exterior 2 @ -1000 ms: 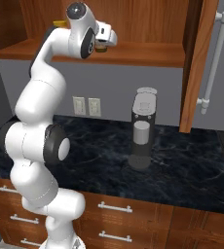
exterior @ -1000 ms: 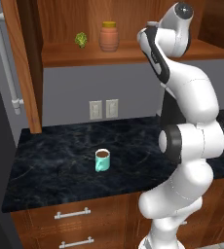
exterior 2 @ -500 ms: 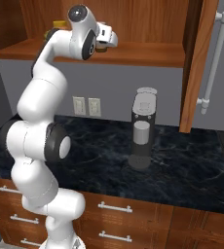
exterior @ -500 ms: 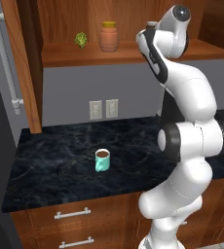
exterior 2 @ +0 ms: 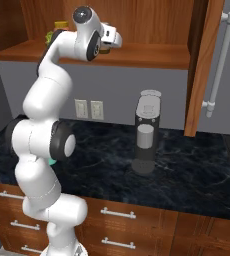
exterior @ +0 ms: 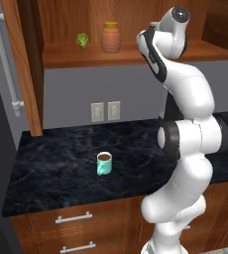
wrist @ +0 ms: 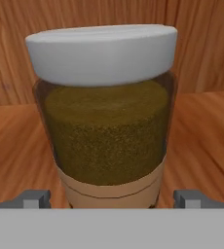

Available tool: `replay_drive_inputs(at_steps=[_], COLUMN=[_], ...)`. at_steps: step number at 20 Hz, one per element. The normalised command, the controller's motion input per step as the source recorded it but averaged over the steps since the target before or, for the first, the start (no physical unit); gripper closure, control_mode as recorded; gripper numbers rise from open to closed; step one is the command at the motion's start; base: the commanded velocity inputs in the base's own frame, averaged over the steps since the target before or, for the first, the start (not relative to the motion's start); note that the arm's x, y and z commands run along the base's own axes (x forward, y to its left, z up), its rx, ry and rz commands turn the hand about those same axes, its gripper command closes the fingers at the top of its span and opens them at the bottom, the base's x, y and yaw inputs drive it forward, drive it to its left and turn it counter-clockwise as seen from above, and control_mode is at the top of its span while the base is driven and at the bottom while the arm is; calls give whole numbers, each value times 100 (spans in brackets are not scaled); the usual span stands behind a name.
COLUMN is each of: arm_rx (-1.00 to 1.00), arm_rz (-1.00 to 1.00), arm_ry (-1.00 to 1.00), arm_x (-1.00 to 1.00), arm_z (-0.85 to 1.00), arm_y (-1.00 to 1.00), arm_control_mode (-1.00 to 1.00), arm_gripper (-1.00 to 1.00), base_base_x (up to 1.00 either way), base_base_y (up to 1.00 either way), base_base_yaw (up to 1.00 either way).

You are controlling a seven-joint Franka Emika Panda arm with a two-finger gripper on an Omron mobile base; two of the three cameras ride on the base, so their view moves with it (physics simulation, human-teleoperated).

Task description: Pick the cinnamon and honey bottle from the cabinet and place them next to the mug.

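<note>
The cinnamon (wrist: 104,121), a slim jar of brown powder with a pale lid and a tan label band, stands upright on the wood shelf of the cabinet (exterior: 86,55). My gripper (wrist: 113,199) is open, one fingertip on each side of the jar's base, not pressing on it. In the right base view the gripper (exterior 2: 107,48) is up at the shelf edge. The honey bottle (exterior: 110,37), orange with a yellow lid, stands further left on the same shelf. The teal mug (exterior: 104,163) of dark liquid sits on the black counter (exterior: 56,168) below.
A small green thing (exterior: 82,40) sits left of the honey bottle. A grey appliance (exterior 2: 147,131) stands on the counter under the shelf. An open cabinet door (exterior 2: 204,65) hangs at the right, another door (exterior: 27,69) at the left. Drawers with silver handles (exterior: 74,217) are below.
The hand has edged slightly further in toward the shelf. The jaws have stayed open and nothing on the shelf or counter has moved.
</note>
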Motion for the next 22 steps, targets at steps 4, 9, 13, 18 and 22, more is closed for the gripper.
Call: replay_drive_inputs(at_steps=[4,9,13,18,22], arm_rx=[0,0,0,0,0], arm_rz=[0,0,0,0,0], arm_ry=[0,0,0,0,-1], arm_x=[4,0,0,-16,-91], arm_z=[0,0,0,0,0], arm_y=[0,0,0,0,0], arm_control_mode=[-100,-100,-100,-100,-100], arm_gripper=[-100,100,100,100,100], base_base_x=[0,0,0,0,0], base_base_y=[0,0,0,0,0], base_base_yaw=[0,0,0,0,0])
